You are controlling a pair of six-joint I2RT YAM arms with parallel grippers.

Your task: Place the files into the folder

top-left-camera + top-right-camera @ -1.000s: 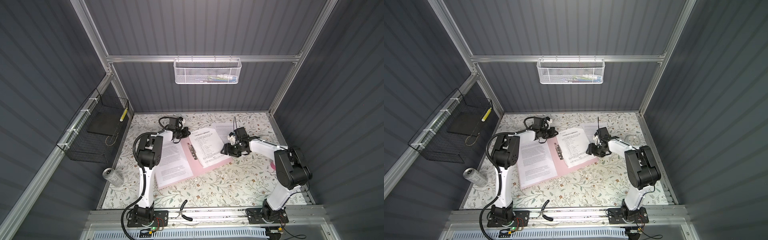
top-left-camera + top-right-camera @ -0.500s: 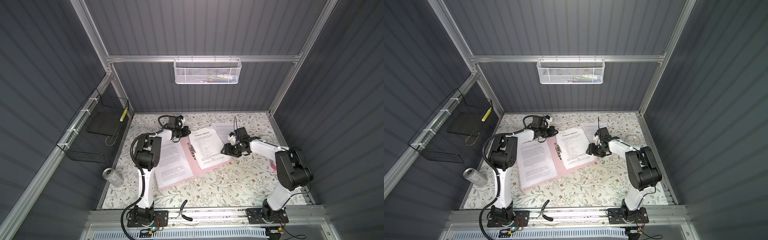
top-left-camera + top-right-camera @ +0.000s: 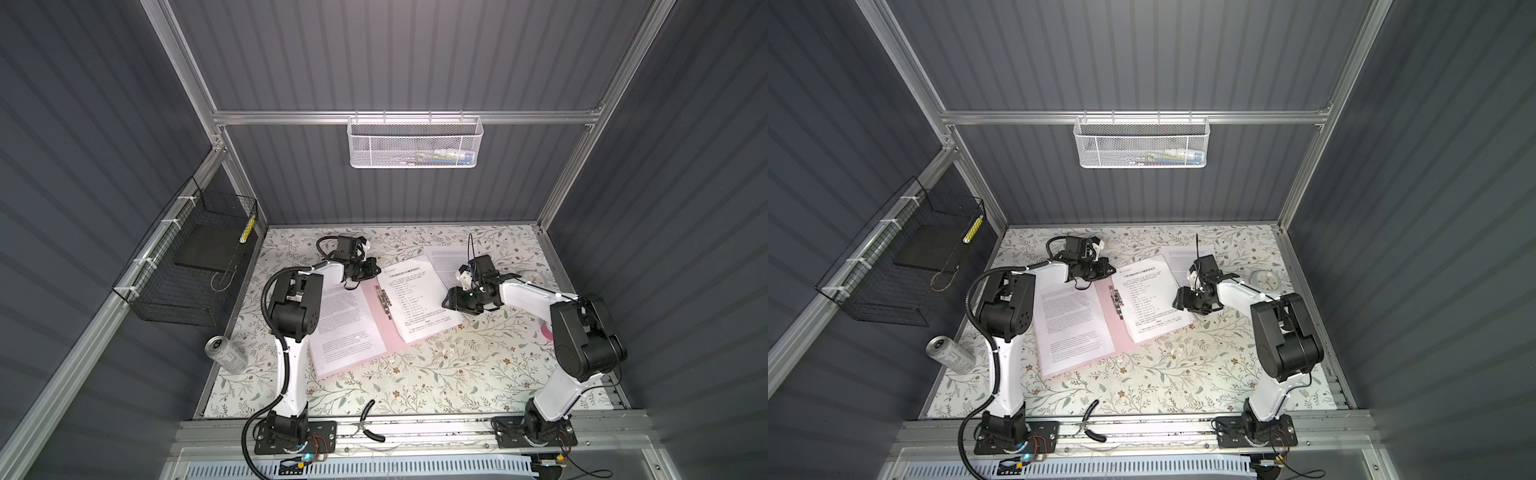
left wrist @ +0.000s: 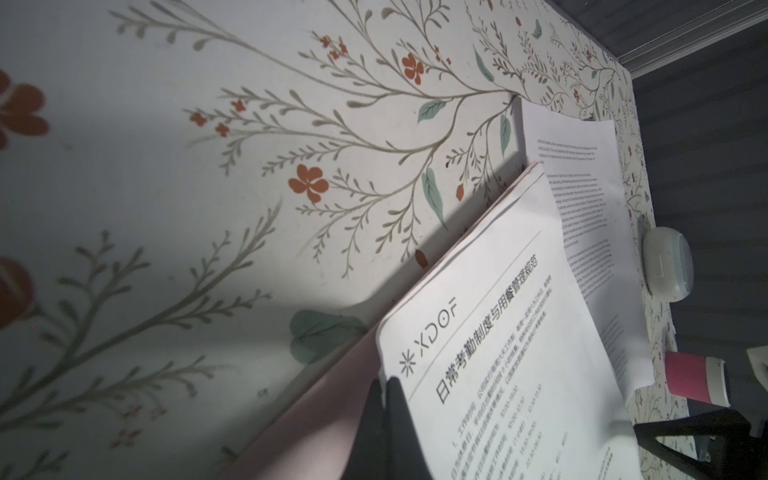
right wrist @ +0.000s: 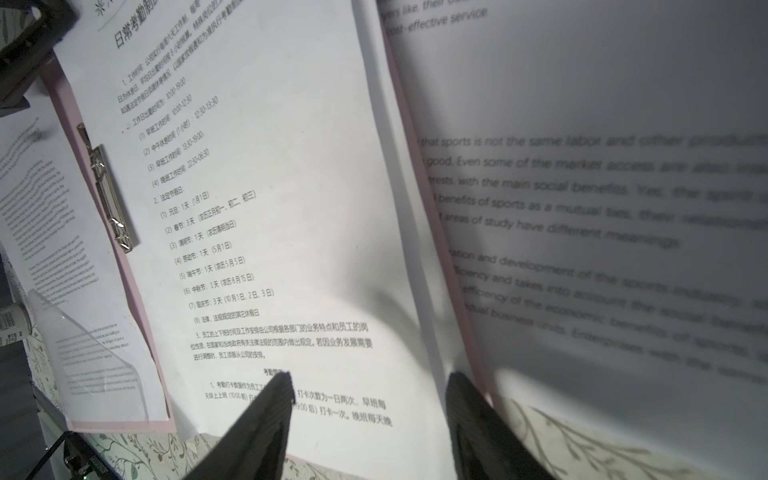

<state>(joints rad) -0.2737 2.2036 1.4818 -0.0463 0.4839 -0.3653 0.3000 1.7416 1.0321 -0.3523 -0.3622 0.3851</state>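
My left pincer (image 4: 384, 390) closed, tips at logo corner of white bold-headed paper sheet (image 4: 498, 374) on thin pale pink folder (image 4: 316, 415); right pincer (image 5: 368, 390) spread apart over same sheet

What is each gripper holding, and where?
Left gripper, shut, seems to pinch the headed sheet at its top corner by the logo. Right gripper is open over that sheet's edge, holding nothing.

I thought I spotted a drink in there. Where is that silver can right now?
In both top views the silver can sits at the floral table's left edge, near the black wire basket and beside the left arm.
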